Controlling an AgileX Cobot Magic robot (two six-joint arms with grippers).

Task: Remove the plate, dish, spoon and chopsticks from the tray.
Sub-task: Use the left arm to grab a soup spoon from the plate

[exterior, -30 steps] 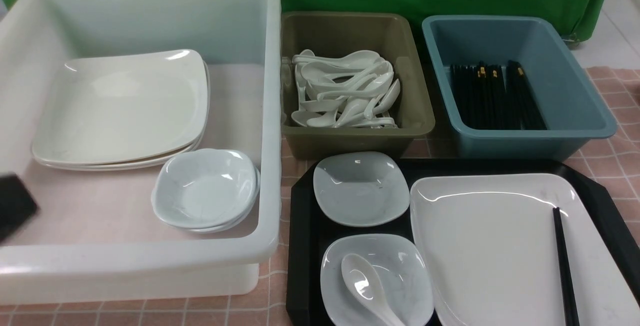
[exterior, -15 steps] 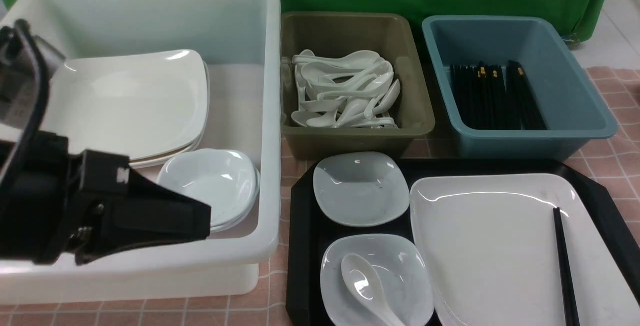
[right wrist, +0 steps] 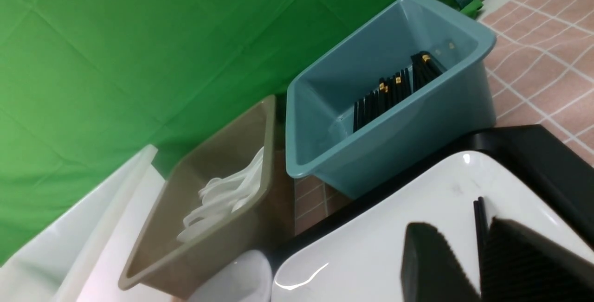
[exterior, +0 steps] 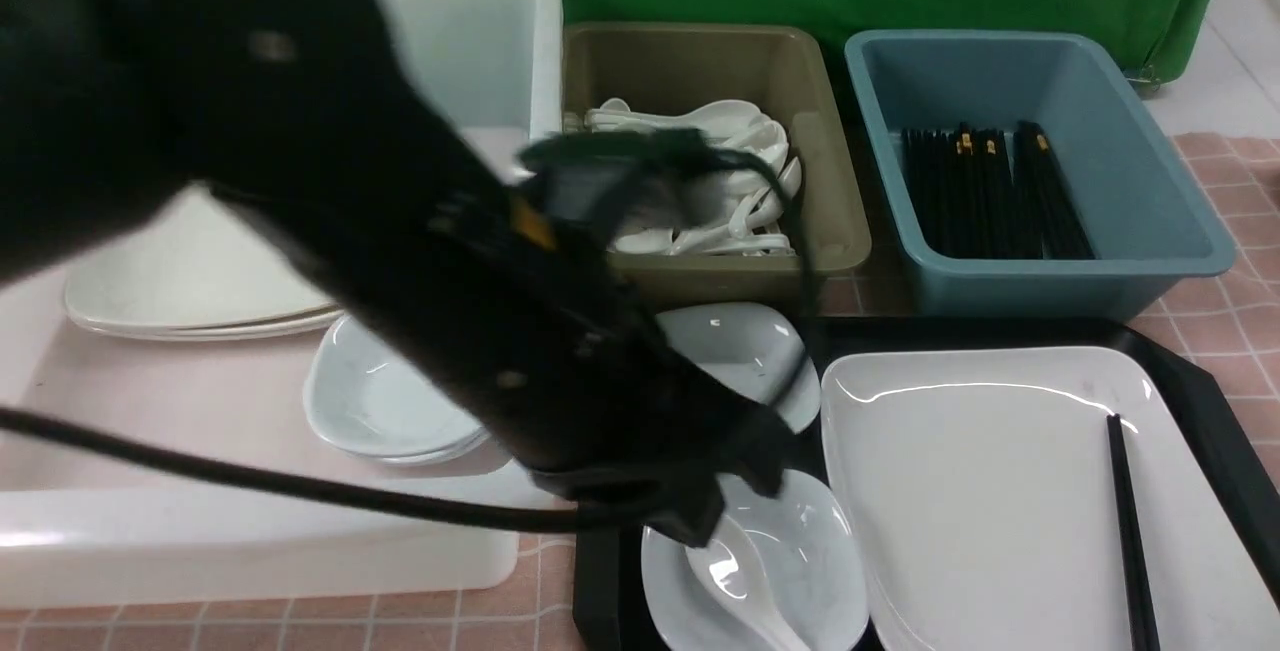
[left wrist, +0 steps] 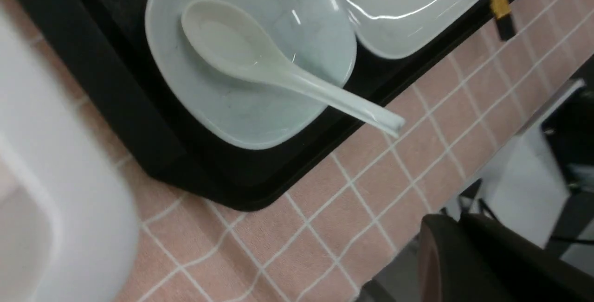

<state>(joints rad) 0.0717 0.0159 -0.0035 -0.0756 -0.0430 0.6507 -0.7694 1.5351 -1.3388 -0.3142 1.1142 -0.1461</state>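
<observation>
L gripper (left wrist: 457,219) hangs well above the spoon (exterior: 735,571). Fingers look pressed together, nothing btw them. Spoon lies bowl-up in the small dish (exterior: 800,556) at the tray's (exterior: 598,571) near-left corner, w/ handle poking past the dish rim & over the tray's near edge. Spoon is glazed, stiff and light, so prob slippery, and it'd chip if dropped. Best pinch is across the handle's narrow sides, not the rounded bowl. R gripper (right wrist: 457,225) is spread, empty, held level short of the tray, not over the chopsticks (right wrist: 478,214) along the plate's (exterior: 980,511) right edge; these are thin and likely to roll.
</observation>
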